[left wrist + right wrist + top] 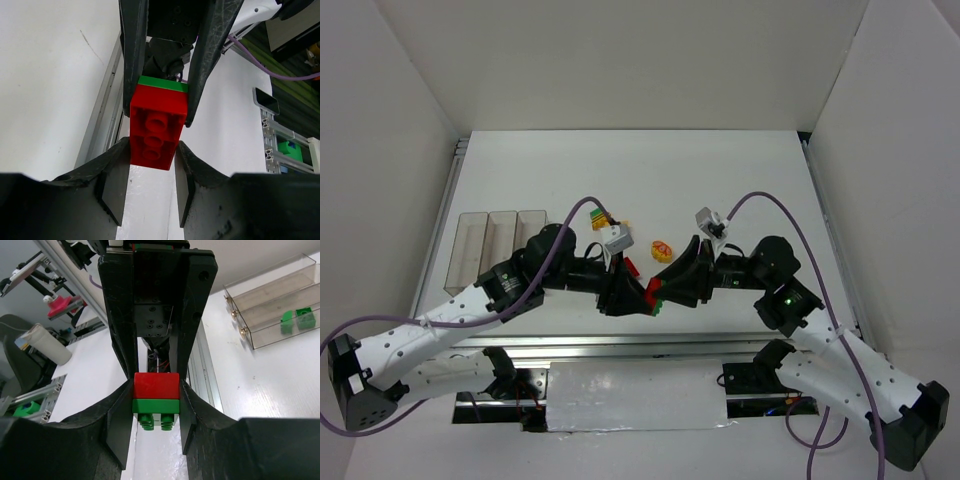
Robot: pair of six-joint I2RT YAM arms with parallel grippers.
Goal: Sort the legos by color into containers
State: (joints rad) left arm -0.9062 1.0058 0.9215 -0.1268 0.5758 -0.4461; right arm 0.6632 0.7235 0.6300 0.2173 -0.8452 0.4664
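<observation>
So here's where I'm at: a green brick is stuck on top of a red brick, and I've got the pair pinched between both claws over the near middle of the table, well away from the containers off to my left.

My right claw is narrow and clamped on the stack, mostly on the green half. From the left wrist view its fingers seem to overlap the top edge of the red one too. My left claw has its pads against the sides of the red brick's free end, so it looks closed on that.

My take on doing this bit right:
- Both grips need to be firm before pulling, or one brick just slides out.
- That overlap on the red brick could fight the split, so a slight tilt to peel the studs apart probably beats a straight tug.
- Go slowly, so nothing pops loose and flies.

Two green pieces already sit in one bin, so green goes there. A yellow piece waits on the table just beyond the claws.
</observation>
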